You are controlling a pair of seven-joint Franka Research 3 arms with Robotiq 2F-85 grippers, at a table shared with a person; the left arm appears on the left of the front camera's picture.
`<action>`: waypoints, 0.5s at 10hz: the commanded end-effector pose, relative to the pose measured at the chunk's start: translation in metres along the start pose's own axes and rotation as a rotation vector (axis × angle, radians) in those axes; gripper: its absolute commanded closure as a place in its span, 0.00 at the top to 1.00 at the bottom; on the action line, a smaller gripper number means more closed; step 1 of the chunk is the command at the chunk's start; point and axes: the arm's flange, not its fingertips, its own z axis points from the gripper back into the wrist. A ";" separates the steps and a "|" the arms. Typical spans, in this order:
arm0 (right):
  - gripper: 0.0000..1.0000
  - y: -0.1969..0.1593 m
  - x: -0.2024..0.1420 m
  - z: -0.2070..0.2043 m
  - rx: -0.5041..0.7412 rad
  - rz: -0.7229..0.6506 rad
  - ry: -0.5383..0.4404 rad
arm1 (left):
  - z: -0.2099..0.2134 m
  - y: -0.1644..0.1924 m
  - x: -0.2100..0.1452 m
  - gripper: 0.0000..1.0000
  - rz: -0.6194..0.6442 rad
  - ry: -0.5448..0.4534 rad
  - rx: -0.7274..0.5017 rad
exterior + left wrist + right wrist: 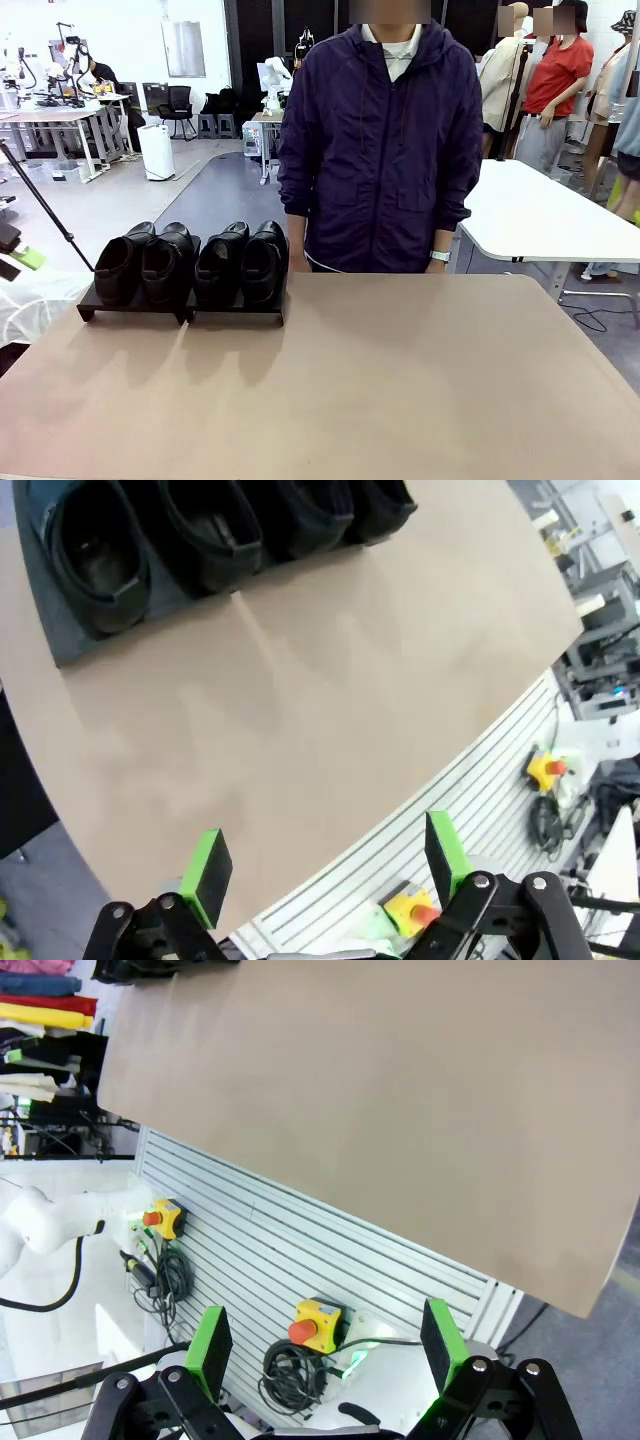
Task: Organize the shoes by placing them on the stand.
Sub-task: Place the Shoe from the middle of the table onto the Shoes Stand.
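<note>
Front view, shoes: all four shoes [190, 262] sit on the stand [180, 308] at the table's [400, 380] far left, two to each panel, heels facing the robot's side.
Front view, step: judging by this layout, the placing looks finished; nothing loose lies on the tabletop.
Front view, person: the person [385, 140] stands at the far edge, just right of the stand, arms down at the sides.
Front view, room: the middle and right of the table are bare, so there is wide space to move there; the stand itself sits close to the far left corner.
Left wrist view, claw: the left gripper [325, 865] is released, green pads spread wide, holding nothing, and hangs over the near table edge.
Left wrist view, shoes: the shoe openings and the stand's front lip [70, 640] show across bare tabletop, well apart from the fingers.
Left wrist view, next move: probably only keeping clear; any reach toward the stand would cross open surface.
Right wrist view, claw: the right gripper [325, 1345] is also released and empty, off the table's near edge above a slatted panel [300, 1250] with yellow stop buttons.
Right wrist view, edges: the table's corner lies at the right of the picture; a dark sliver of the stand shows at the top left.
</note>
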 end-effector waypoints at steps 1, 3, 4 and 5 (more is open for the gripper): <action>1.00 0.000 0.001 0.004 0.009 0.019 -0.001 | 0.008 0.002 0.001 1.00 0.006 0.017 0.028; 1.00 0.000 0.001 0.004 0.009 0.019 -0.001 | 0.008 0.002 0.001 1.00 0.006 0.017 0.028; 1.00 0.000 0.001 0.004 0.009 0.019 -0.001 | 0.008 0.002 0.001 1.00 0.006 0.017 0.028; 1.00 0.000 0.001 0.004 0.009 0.019 -0.001 | 0.008 0.002 0.001 1.00 0.006 0.017 0.028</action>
